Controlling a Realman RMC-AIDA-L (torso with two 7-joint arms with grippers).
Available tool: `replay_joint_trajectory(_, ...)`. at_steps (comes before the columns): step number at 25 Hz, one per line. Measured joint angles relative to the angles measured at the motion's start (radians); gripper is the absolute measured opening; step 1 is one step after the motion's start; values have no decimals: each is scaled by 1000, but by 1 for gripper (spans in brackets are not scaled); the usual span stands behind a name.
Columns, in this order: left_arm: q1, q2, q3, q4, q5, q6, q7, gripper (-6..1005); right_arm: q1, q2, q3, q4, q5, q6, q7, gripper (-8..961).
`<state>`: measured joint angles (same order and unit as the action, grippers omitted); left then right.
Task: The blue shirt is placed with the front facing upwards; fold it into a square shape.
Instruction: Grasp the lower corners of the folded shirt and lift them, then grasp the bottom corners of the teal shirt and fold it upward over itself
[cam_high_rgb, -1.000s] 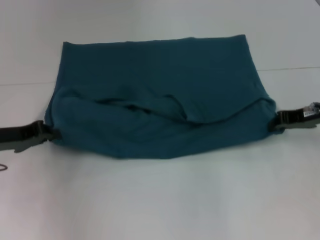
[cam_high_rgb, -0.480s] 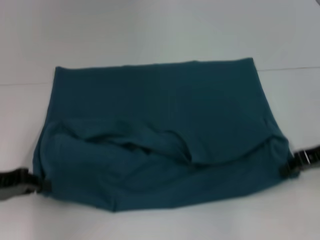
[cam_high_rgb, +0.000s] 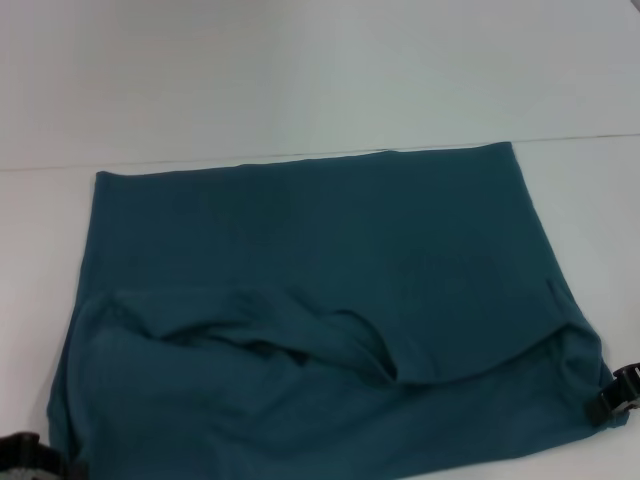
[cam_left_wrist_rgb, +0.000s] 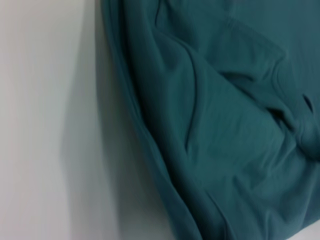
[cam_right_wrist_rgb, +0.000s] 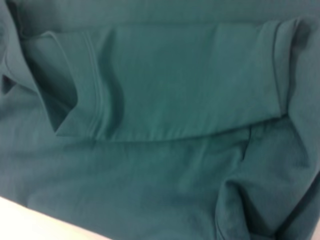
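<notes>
Gripping the blue shirt (cam_high_rgb: 330, 300) at its near corners, the left pincer (cam_high_rgb: 25, 455) and right pincer (cam_high_rgb: 615, 395) are each clamped on fabric, with it lying slack across the white tabletop (cam_high_rgb: 300, 80) for folding.

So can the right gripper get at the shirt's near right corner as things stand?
Probably yes: the right gripper already sits against that corner of the blue shirt, with nothing between them. It is gripping cloth.
</notes>
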<state>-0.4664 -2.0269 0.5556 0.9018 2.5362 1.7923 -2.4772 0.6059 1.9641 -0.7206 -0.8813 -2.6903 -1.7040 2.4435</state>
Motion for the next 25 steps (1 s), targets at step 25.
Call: replay_joint_trajectory(25,-120,57,-110,-57,47,-52,-13,17,27,-37,110,11,170,64,-39,71)
